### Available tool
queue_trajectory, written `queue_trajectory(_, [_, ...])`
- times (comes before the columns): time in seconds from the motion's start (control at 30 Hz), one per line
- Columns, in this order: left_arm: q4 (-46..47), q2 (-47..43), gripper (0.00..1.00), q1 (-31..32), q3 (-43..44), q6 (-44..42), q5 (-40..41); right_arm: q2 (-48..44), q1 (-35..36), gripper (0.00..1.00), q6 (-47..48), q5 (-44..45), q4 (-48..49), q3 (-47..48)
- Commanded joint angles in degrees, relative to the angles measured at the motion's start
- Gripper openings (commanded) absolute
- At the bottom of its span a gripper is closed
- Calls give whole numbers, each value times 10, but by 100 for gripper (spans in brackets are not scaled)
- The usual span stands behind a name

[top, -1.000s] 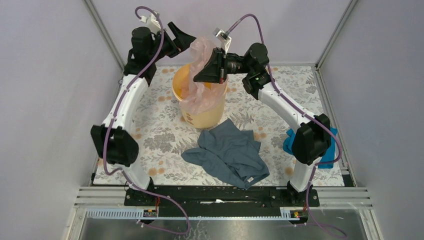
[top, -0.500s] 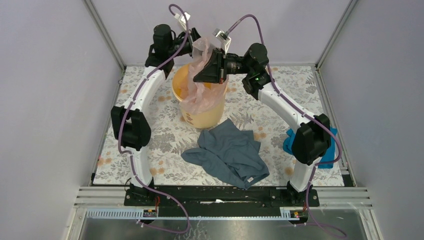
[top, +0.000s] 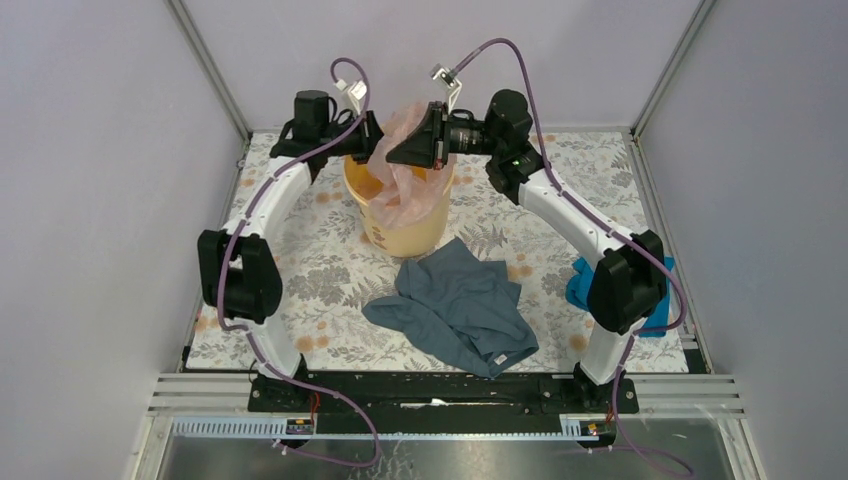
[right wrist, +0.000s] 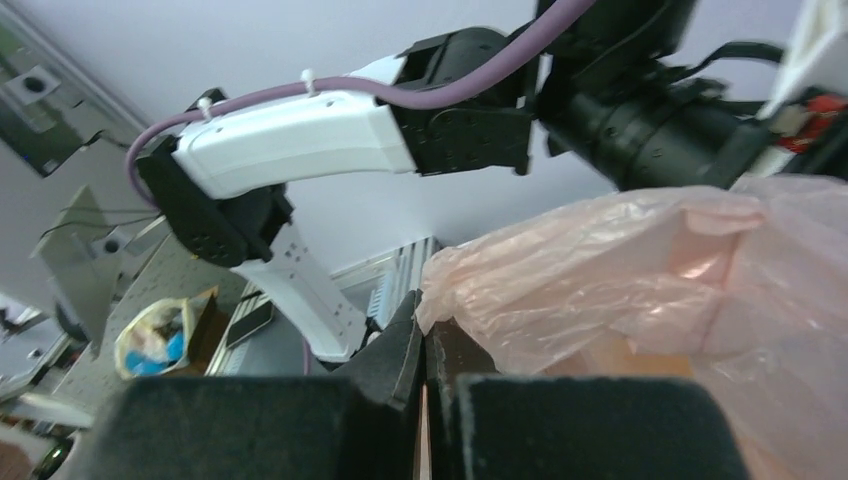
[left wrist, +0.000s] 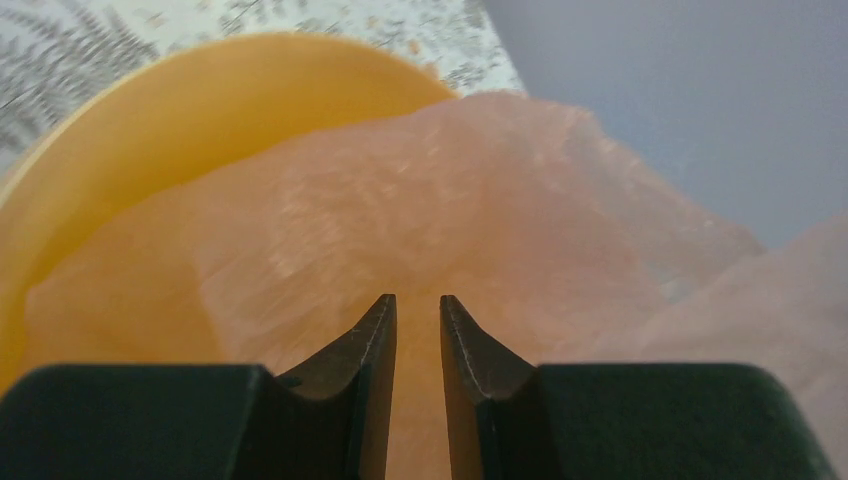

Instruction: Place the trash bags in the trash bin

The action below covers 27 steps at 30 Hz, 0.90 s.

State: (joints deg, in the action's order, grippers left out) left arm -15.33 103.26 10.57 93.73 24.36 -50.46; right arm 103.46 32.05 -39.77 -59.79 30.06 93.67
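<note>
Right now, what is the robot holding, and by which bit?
The right gripper pinches the pink trash bag by its top edge. The left gripper has its jaws apart, no clear grip.

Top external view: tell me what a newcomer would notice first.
A wrinkly pale-pink trash bag billows up out of the yellow-orange trash bin at the far middle of the table. The right gripper is shut on its film, and the left gripper sits right at it, jaws narrowly apart. A grey-blue garment lies crumpled on the near side of the bin.

Pale-pink trash bag between tight-pressed right fingers
</note>
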Motion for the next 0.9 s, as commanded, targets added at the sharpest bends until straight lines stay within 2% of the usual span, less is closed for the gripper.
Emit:
queue_trajectory(0.0, [-28, -66, 26, -18, -33, -45, 69, -45, 1, 0, 63, 85, -42, 17])
queue_trajectory(0.1, [-31, -70, 24, -19, -58, -38, 80, -46, 3, 0, 90, 146, -57, 14])
queue_trajectory(0.17, [-33, -80, 22, -19, -75, -31, 120, -38, 5, 0, 124, 178, -74, 18])
queue_trajectory(0.3, [-15, -106, 24, -24, -95, -9, 162, -9, 12, 0, 208, 251, -154, 62])
queue_trajectory(0.33, [-13, -112, 26, -26, -90, -3, 164, 0, 14, 0, 229, 281, -179, 78])
queue_trajectory(0.43, [-26, -131, 43, -32, -52, 6, 173, 23, 18, 0, 246, 365, -234, 128])
queue_trajectory(0.53, [-35, -160, 63, -36, -28, 16, 178, 28, 18, 0, 244, 395, -241, 152])
queue_trajectory(0.6, [-32, -184, 72, -38, -26, 23, 177, 29, 17, 0, 238, 401, -234, 154])
queue_trajectory(0.7, [-49, -232, 81, -40, -41, 24, 208, 34, 18, 0, 228, 406, -231, 159])
queue_trajectory(0.8, [-47, -305, 87, -42, -100, 32, 243, 38, 18, 0, 220, 405, -231, 165])
queue_trajectory(0.87, [-18, -364, 87, -42, -152, 40, 185, 41, 18, 0, 218, 408, -232, 169])
